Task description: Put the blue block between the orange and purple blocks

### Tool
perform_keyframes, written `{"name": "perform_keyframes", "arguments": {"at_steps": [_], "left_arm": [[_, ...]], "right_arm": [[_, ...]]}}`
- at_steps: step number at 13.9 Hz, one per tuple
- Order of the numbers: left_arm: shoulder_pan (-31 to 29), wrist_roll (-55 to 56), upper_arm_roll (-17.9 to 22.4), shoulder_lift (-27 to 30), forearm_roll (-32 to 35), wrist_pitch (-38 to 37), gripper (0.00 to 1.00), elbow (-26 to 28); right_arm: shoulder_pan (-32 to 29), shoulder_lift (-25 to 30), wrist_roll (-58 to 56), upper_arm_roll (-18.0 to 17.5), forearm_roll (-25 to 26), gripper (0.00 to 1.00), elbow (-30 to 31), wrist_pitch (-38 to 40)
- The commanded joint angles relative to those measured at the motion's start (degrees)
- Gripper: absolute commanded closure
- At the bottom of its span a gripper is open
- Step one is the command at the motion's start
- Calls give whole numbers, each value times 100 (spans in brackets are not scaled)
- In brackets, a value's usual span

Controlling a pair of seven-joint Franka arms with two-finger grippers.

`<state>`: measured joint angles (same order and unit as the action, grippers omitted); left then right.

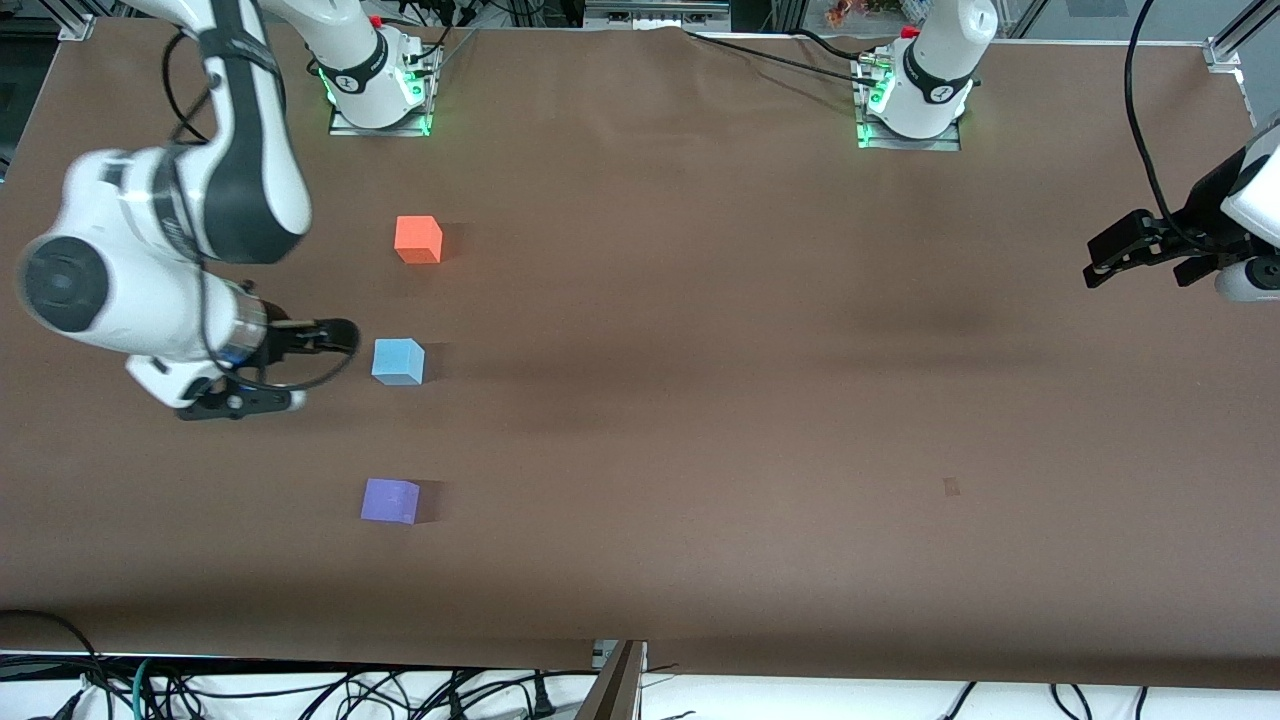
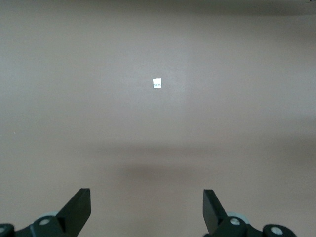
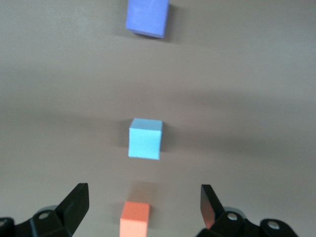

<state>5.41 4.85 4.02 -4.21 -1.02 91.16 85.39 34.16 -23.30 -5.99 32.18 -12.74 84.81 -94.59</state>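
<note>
- Three blocks on the brown table [image 1: 700, 300], one of each colour, all toward the right arm's end, set in a rough line running from the robot bases toward the front camera.
- Orange block [image 1: 418, 240]: one, farthest from the front camera, flat on the table.
- Blue block [image 1: 398, 361]: one, resting on the table between the orange block and the purple block, well apart from both; nothing touching it.
- Purple block [image 1: 390, 500]: one, nearest the front camera of the three.
- Right wrist view shows the same three in a row: purple [image 3: 147, 17], blue [image 3: 145, 138], orange [image 3: 134, 218], with bare table between them.
- Right gripper [image 1: 275, 370]: one, just beside the blue block toward the right arm's end of the table, fingers [image 3: 74, 202] spread wide, grasping nothing.
- Left gripper [image 1: 1145, 258]: one, over the left arm's end of the table, far from all three blocks; fingers [image 2: 79, 207] spread apart and empty. This arm waits.
- One small white mark [image 2: 157, 83] on the table under the left gripper.
</note>
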Motion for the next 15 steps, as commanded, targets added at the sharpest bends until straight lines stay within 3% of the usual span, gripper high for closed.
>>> {"name": "perform_keyframes", "arguments": {"at_steps": [1, 3, 5, 6, 8, 10, 13, 15], "left_arm": [[-4, -63, 11, -72, -30, -125, 0, -181], [-13, -63, 20, -72, -30, -125, 0, -181], [-22, -54, 20, -72, -30, -125, 0, -181], [-22, -54, 20, -72, -39, -125, 0, -181], [-31, -54, 20, -72, -56, -125, 0, -181], [-31, -54, 20, -72, -39, -125, 0, -181], [-40, -54, 29, -72, -30, -160, 0, -172], [-57, -54, 46, -80, -21, -256, 0, -119]], "right_arm": [[-49, -35, -201, 271, 27, 0, -692, 782], [-49, 158, -131, 201, 192, 0, -852, 1240], [-67, 561, -131, -148, 797, 0, -817, 1251], [-302, 798, -140, -525, 956, 0, -713, 1242], [-1345, 1037, -157, -1665, 1150, 0, -615, 1303], [-2269, 1405, -131, -2494, 1265, 0, -580, 1251], [-2737, 1959, -148, -2638, 1274, 0, -168, 1294], [-3001, 1996, -201, -2646, 1274, 0, -53, 1224]]}}
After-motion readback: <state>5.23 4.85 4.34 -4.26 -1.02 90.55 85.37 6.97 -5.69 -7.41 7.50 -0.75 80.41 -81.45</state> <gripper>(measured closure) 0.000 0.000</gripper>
